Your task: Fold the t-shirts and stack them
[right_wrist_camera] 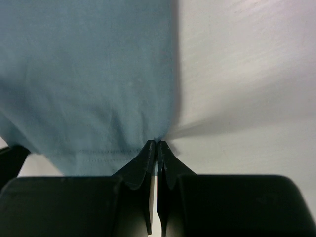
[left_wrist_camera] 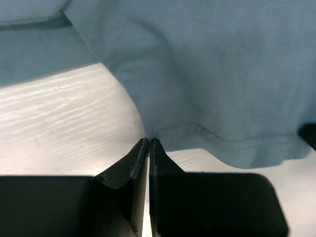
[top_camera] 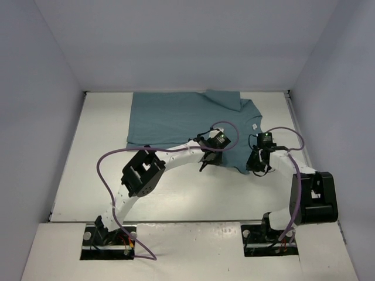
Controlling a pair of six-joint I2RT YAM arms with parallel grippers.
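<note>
Pinching the t-shirt's (top_camera: 176, 117) near edge tight, the left fingers (left_wrist_camera: 133, 163) and right fingers (right_wrist_camera: 143, 163) look ready to fold it over.

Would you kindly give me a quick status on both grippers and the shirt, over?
Left gripper shut on the near hem of the plain teal-blue cotton t-shirt. Right gripper shut on that hem's other end. Nothing in the way.

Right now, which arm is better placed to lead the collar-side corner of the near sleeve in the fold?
Right, I think. The right gripper is shut on the t-shirt at the sleeve-hem corner nearest the white label; the left gripper pinches the other corner, toward the body.
</note>
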